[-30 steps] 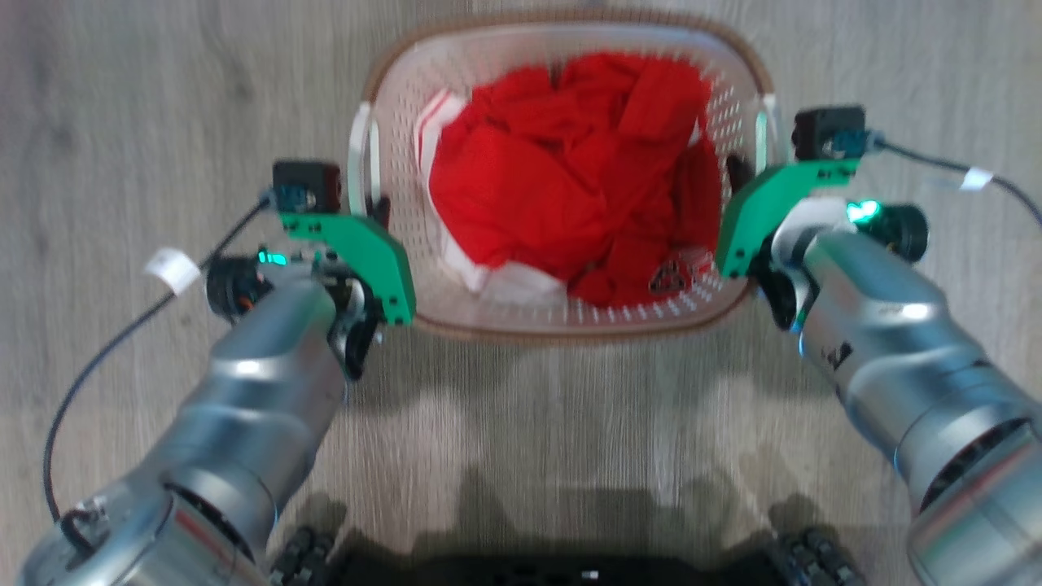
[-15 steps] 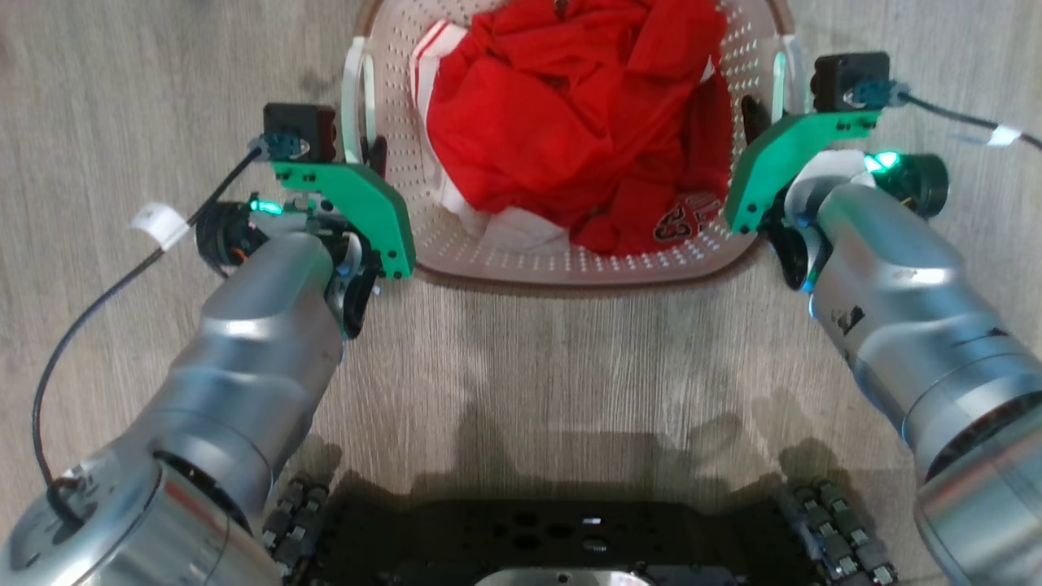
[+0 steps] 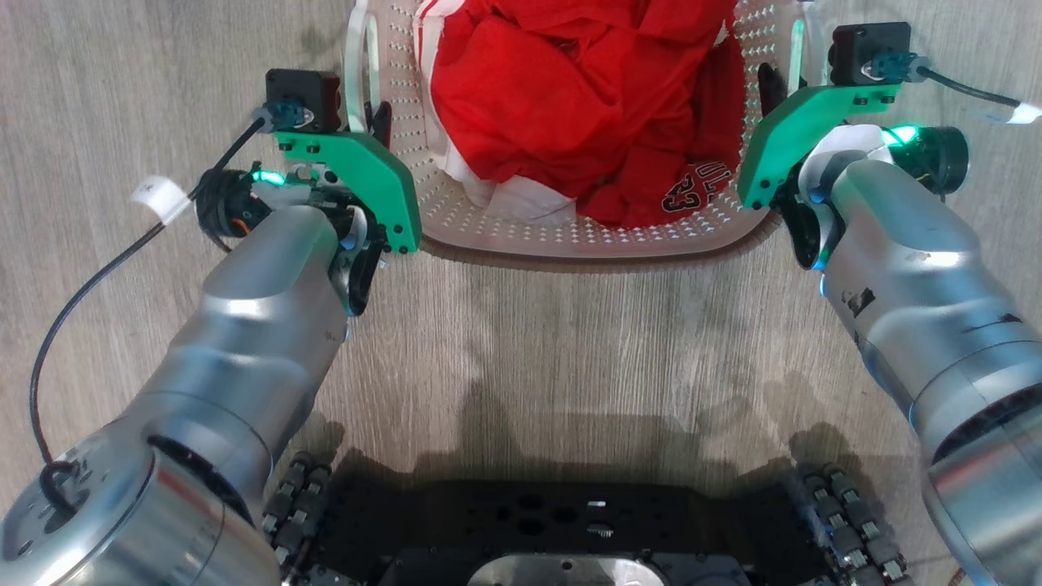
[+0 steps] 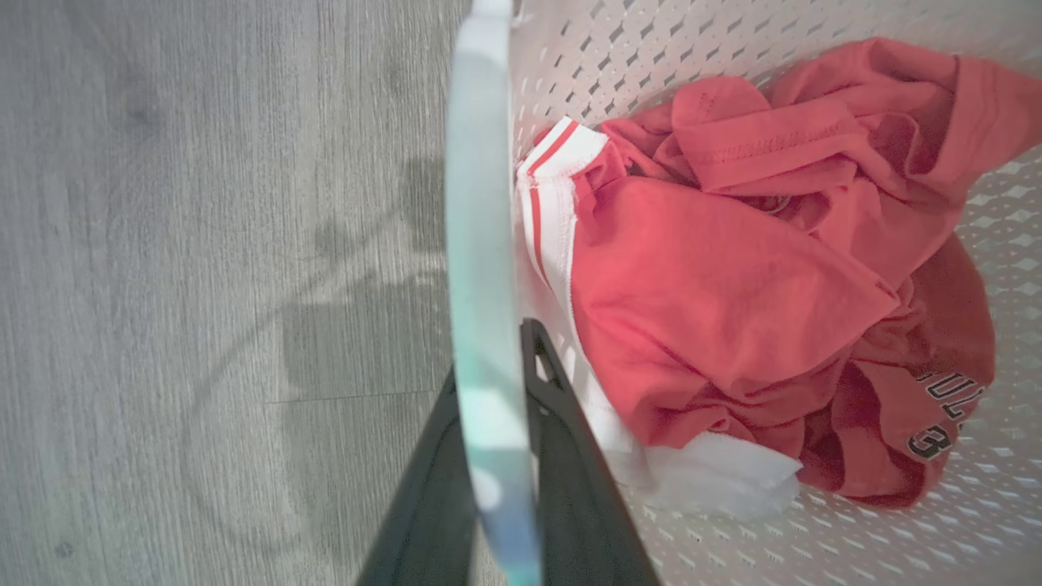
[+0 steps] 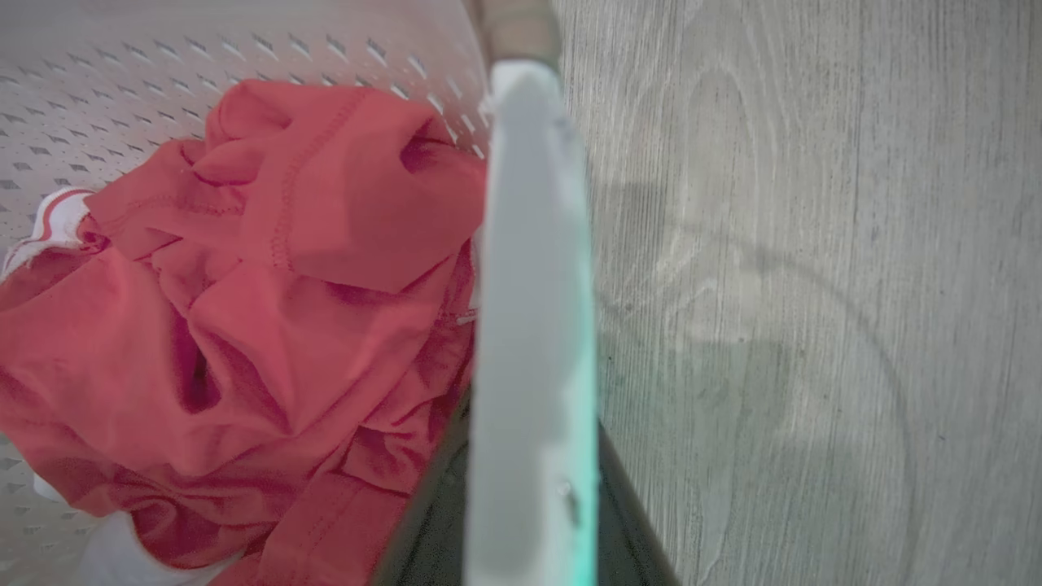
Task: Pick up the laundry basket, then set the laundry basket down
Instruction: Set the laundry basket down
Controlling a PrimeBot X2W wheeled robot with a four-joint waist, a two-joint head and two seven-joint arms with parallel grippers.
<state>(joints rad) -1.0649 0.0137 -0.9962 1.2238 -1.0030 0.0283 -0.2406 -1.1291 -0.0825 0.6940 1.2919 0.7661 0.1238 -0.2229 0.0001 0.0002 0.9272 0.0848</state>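
Note:
The laundry basket, white and perforated with a brown rim, lies at the top of the head view, its far half cut off. Red clothes fill it. My left gripper is shut on the white left handle. In the left wrist view that handle runs up between the two dark fingers. My right gripper is shut on the right handle. The right wrist view has this handle pinched the same way, with the clothes to its left. A dark shadow lines the basket's near rim.
Pale wood-grain floor lies all around the basket. My black wheeled base sits along the bottom edge of the head view. A black cable with a white tag loops off the left wrist, and another cable trails from the right wrist.
The head view has shifted, showing more of my base. The basket and both grippers now sit higher in the picture and the basket looks larger. Both grips on the handles are unchanged.

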